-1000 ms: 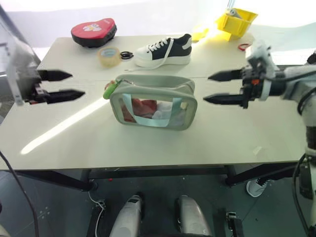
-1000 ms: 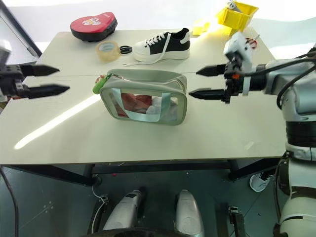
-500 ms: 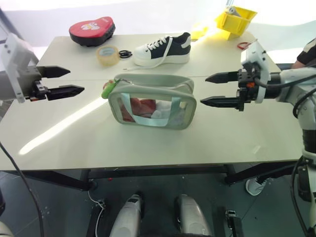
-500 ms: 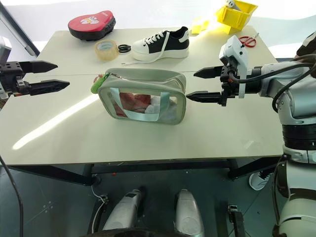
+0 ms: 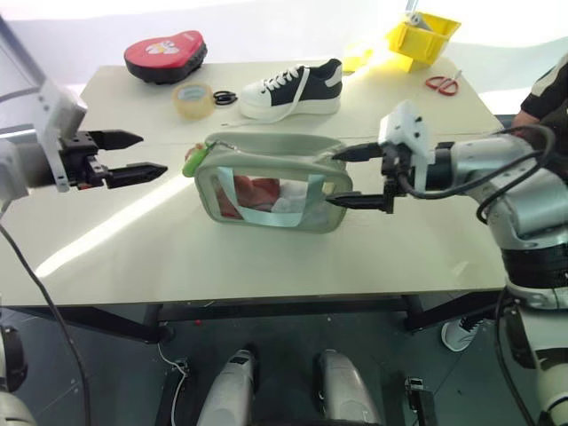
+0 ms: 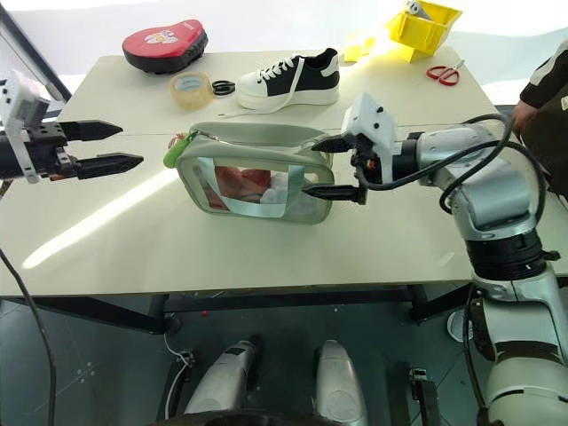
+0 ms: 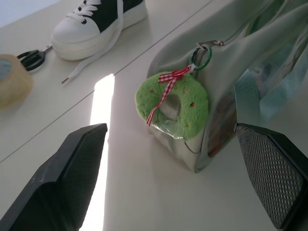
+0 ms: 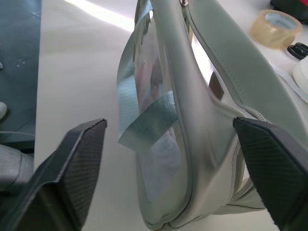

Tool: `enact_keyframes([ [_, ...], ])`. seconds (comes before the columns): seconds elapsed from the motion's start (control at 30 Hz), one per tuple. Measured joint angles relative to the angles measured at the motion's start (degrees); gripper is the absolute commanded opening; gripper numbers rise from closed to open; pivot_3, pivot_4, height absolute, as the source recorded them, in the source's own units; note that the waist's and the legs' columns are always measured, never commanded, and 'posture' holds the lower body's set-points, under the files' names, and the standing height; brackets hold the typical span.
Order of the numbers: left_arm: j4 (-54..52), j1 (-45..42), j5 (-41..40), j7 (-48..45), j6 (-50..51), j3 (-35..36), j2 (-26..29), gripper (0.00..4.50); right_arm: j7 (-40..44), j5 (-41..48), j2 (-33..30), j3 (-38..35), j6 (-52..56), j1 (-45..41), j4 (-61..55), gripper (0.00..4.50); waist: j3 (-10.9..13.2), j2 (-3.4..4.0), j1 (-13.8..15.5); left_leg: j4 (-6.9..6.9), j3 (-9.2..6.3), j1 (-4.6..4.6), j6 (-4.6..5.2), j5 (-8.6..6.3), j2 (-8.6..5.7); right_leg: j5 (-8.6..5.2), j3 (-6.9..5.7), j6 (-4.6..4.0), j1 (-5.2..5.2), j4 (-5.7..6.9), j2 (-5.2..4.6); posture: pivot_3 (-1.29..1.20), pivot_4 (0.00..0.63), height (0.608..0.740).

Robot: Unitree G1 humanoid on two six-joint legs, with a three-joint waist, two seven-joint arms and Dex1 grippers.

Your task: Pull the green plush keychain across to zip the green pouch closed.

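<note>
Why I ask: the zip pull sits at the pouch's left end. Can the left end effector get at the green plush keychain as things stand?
Probably yes. The left end effector is open and points at the green plush keychain, which hangs off the left end of the green pouch with bare table between them.

Clutter along the far half of the pale table [image 5: 266, 257]

Well beyond the left gripper [image 5: 140, 153] lie a red heart-shaped pad [image 5: 167, 55], a roll of clear tape [image 5: 196, 100] and, just beside the roll, small black-handled scissors [image 5: 227, 98]; a black-and-white sneaker [image 5: 295, 90] with a trailing white lace stands between the two grippers' lines, farther back. Well beyond the right gripper [image 5: 351, 176] sit red-handled scissors [image 5: 441, 83] and a yellow bin [image 5: 424, 35] at the far corner. A person's dark sleeve [image 5: 546, 96] shows past the right arm, at the table's edge.
</note>
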Motion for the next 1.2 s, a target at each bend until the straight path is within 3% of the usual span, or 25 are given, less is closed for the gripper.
enact_keyframes([
  [0.2,-0.1,0.0,0.4,0.0,0.1,0.0,0.0,4.50,1.0,-1.7,0.0,1.4,-2.6,0.9,1.5,0.04,0.0,0.00,0.0,0.02,0.00,0.01,0.00,0.00,0.01,0.01,0.01,0.01,0.01,0.02,0.04,0.00,0.150,0.740],
  [0.3,-0.1,0.1,0.4,1.2,0.3,0.1,-1.2,4.50,1.2,-2.8,0.0,1.6,-4.4,0.8,2.6,0.04,0.0,0.00,0.0,0.02,0.00,0.06,0.00,0.00,0.01,0.01,0.01,0.02,0.05,0.02,0.04,0.00,0.150,0.740],
  [0.57,1.2,0.9,0.3,12.9,2.6,1.0,-13.9,4.50,2.0,-4.7,0.9,2.3,-7.5,-0.5,4.7,0.04,0.0,-0.04,0.0,0.16,-0.01,0.17,0.00,0.01,0.01,0.07,0.06,0.07,0.18,0.08,0.07,0.00,0.150,0.740],
  [0.77,1.2,1.9,0.3,13.6,2.7,1.2,-15.6,4.50,2.1,-5.5,0.9,2.4,-7.5,-1.0,5.7,0.04,0.0,-0.04,0.1,0.23,0.01,0.17,-0.01,0.01,0.00,0.10,0.10,0.07,0.20,0.09,0.10,0.00,0.150,0.740],
  [0.9,1.2,1.7,0.0,12.9,3.0,1.2,-15.8,3.24,2.1,-5.6,1.3,2.4,-7.5,-1.2,5.8,0.00,0.0,-0.04,0.0,0.27,0.01,0.17,0.00,0.01,0.00,0.12,0.11,0.06,0.21,0.09,0.10,0.00,0.150,0.740],
  [1.1,1.1,0.5,-2.5,10.5,5.3,1.2,-15.7,0.06,2.1,-6.0,1.6,2.4,-7.6,-1.2,5.8,0.00,0.0,-0.04,0.0,0.29,0.01,0.17,-0.01,0.01,0.01,0.13,0.11,0.06,0.21,0.10,0.12,0.00,0.150,0.740],
  [1.2,1.2,0.2,-2.5,10.2,5.3,0.8,-15.8,0.06,2.0,-6.2,1.7,2.4,-7.7,-1.2,5.9,0.00,0.0,-0.04,0.0,0.31,0.03,0.17,-0.01,0.01,0.01,0.14,0.12,0.06,0.21,0.10,0.12,0.00,0.150,0.740],
])
